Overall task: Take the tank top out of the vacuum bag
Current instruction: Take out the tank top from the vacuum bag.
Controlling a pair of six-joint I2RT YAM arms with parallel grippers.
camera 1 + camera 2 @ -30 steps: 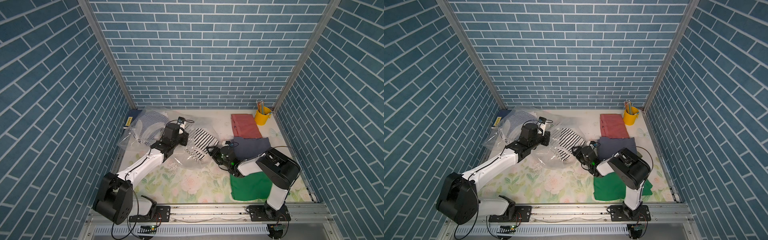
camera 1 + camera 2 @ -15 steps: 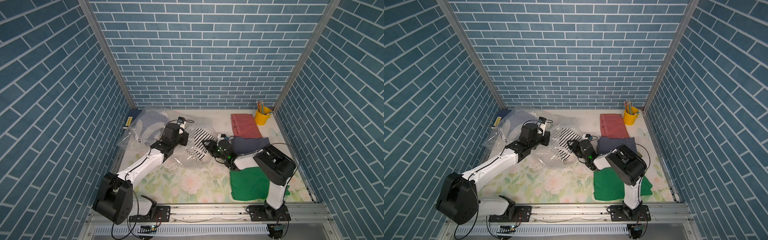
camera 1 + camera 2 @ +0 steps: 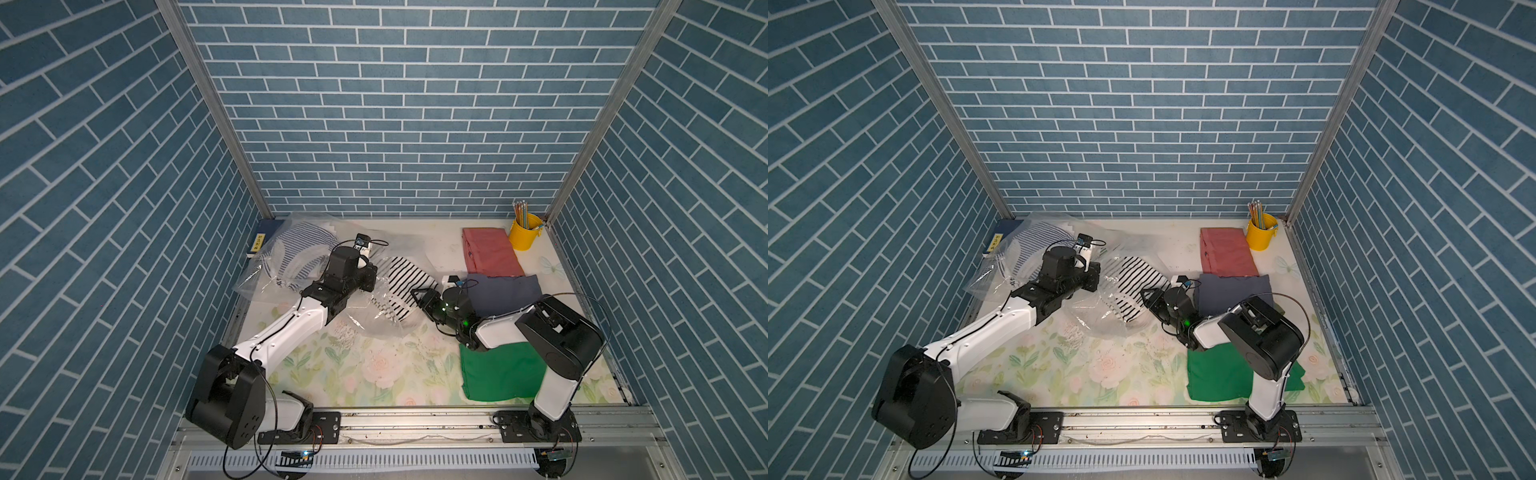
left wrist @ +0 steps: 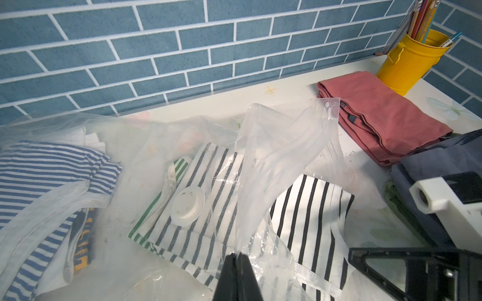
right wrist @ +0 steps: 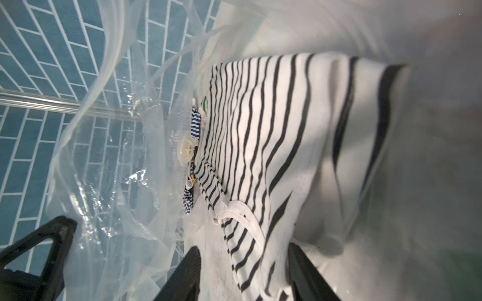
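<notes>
Pinching a fold of the clear bag [image 4: 273, 146], your left end effector [image 4: 238, 256] is closed tight on the film at the lower middle of the left wrist view. The film rises from it as a lifted flap toward the upper right of that frame. In both top views this end effector [image 3: 369, 277] [image 3: 1090, 280] sits left of centre, over the crumpled bag [image 3: 374, 324].

Your right end effector [image 5: 243, 249] stands about half open. Its two dark fingers [image 5: 187, 273] are at the bottom of the right wrist view with the hem of the tank top [image 5: 273, 130] lying between them. You cannot tell from that view whether either finger touches the cloth, and no pinch shows. In a top view it [image 3: 424, 297] points toward the left of the frame, at the tank top's [image 3: 401, 278] right edge.

The black-and-white striped tank top lies flat on the table [image 3: 374, 374] at the bag's mouth, near the middle of both top views. In the left wrist view its left part looks milky under the film, beside the round white valve [image 4: 186, 206], while its right part [image 4: 307, 216] shows sharp. The right wrist view has film curving around it on the left.

A blue-striped shirt [image 3: 299, 249] sits deeper in the bag, toward the upper left. At the right of a top view lie a red cloth [image 3: 490, 251], a navy cloth [image 3: 505, 291] and a green cloth [image 3: 498, 374]. A yellow cup [image 3: 525, 235] of pencils stands in the far right corner.
</notes>
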